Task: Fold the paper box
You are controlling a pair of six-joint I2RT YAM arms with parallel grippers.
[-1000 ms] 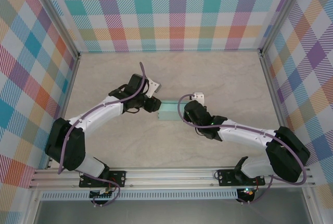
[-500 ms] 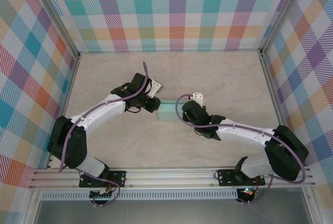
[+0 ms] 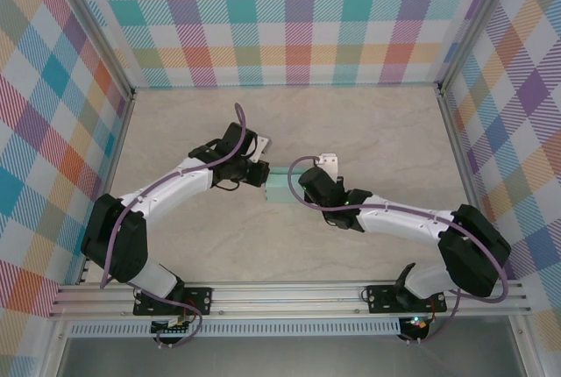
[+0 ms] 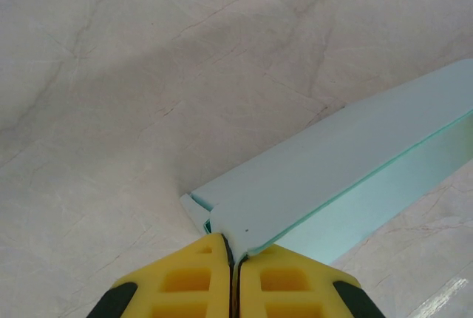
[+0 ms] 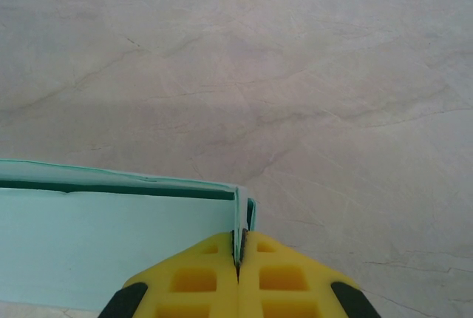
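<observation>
While the box point(image 3: 280, 186) is being held near the middle of the table point(image 3: 377, 131), between the two arms, it is being pinched at both ends. The left tool point(image 4: 233, 248) is being pressed fully shut on the thin layered edge at the box's left corner, and the right tool point(image 5: 238, 248) is being pressed fully shut on an upright wall at the box's right corner. Whether the box is being rested on the table or lifted slightly cannot be told. The box is being judged as very light, made of thin pale card that is being stiffened only along its creases and doubled walls. Its broad panels are being expected to bow, buckle or take an unwanted crease under any careless push. The surface looks smooth, so some slipping between the yellow pads is being reckoned with. Hold is best being taken where it is being taken now, on the layered edges close to corners and fold lines, not on mid-panel. Pulling the ends apart is being judged risky, since thin card at notches is easily being torn.
</observation>
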